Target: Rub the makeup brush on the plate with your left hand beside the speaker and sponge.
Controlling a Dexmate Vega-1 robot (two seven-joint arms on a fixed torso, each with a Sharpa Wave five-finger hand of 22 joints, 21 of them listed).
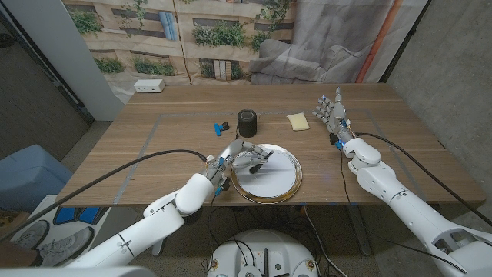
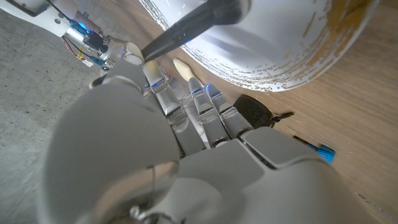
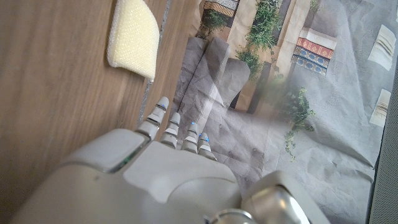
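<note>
Wooden bench (image 1: 154, 142), one, carrying the lot. Plate (image 1: 278, 183), white with a worn gilt rim, lay near the bench's front edge at the middle; in the left wrist view its rim showed scuffed and patchy. Makeup brush (image 1: 254, 159), dark-handled, was held by the left hand (image 1: 240, 156), fingers closed round the handle, the brush reaching over the plate's left part; the left wrist view showed the dark handle (image 2: 180, 34) passing from the fingertips (image 2: 152, 74) across the white plate (image 2: 280, 43), though whether the bristles touched the surface could not be told. Speaker (image 1: 247, 121), small, black, cylindrical, stood upright behind the plate toward the far side of the bench. Sponge (image 1: 297, 121), pale yellow, rectangular, lay flat just right of the speaker, apart from it; the right wrist view showed it on the wood (image 3: 132, 34) beyond that hand's fingers. Right hand (image 1: 332, 114) was raised over the bench near the sponge, fingers spread and straight, holding nothing. Small blue item (image 1: 217, 126) with a dark part lay left of the speaker. White box (image 1: 149, 86) sat at the far left corner of the bench.
</note>
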